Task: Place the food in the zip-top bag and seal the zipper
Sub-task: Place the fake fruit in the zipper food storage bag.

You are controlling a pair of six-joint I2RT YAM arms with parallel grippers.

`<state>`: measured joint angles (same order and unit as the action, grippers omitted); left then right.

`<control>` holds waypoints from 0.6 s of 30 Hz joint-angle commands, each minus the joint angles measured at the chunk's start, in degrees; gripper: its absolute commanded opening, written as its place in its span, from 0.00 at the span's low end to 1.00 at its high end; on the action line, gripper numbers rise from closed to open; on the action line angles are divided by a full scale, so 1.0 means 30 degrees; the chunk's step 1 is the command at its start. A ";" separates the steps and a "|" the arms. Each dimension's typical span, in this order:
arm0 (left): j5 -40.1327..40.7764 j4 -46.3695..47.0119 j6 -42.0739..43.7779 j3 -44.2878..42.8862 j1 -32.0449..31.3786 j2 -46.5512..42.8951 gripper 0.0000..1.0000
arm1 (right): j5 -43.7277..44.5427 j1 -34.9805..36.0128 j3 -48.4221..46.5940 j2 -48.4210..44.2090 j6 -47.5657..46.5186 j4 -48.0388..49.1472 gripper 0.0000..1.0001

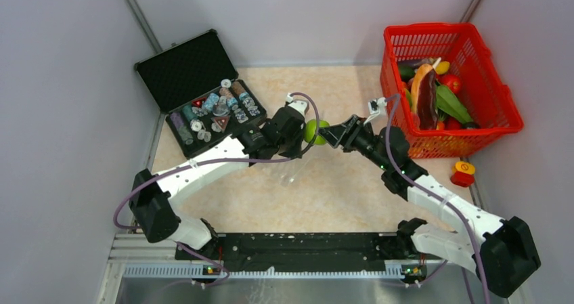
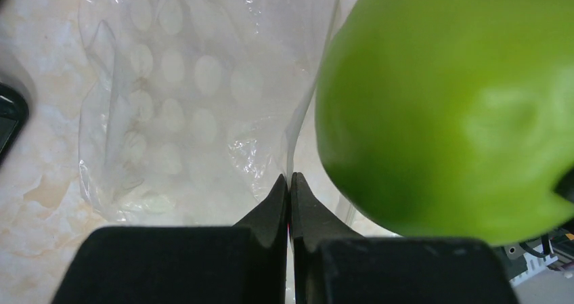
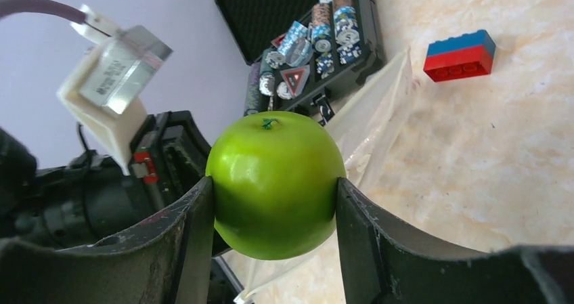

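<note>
both busy: right pincer [image 3: 274,189] clamps the green fruit [image 3: 274,148]; left pincer [image 2: 290,182] pinches the zip-top bag [image 2: 176,80].

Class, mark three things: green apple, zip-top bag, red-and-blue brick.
green apple [image 3: 274,182], right wrist view, middle of its skin.
zip-top bag [image 2: 183,114], left wrist view, crinkled clear panel.
red-and-blue brick [image 3: 459,55], right wrist view, middle of its side.

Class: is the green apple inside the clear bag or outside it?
Outside. The right gripper holds the green apple in the air beside the clear bag, whose edge the left gripper pinches.
</note>
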<state>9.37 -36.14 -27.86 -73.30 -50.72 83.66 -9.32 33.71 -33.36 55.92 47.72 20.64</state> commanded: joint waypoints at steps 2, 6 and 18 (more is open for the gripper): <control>0.0380 0.0504 -0.0402 -0.0896 0.0002 -0.0349 0.00 | 0.0642 0.0417 0.0184 0.0241 -0.0248 -0.0063 0.17; 0.0823 0.0546 -0.0632 -0.0874 0.0002 -0.0627 0.00 | 0.0901 0.0422 0.0537 -0.0036 -0.0783 -0.0636 0.17; -0.0082 0.1291 -0.0965 -0.1125 0.0003 -0.1177 0.00 | 0.2021 0.0896 -0.0643 0.0693 -0.3479 -0.3692 0.19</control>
<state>9.85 -35.86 -29.93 -74.39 -50.72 83.02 -6.42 34.52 -31.20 57.06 41.50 13.45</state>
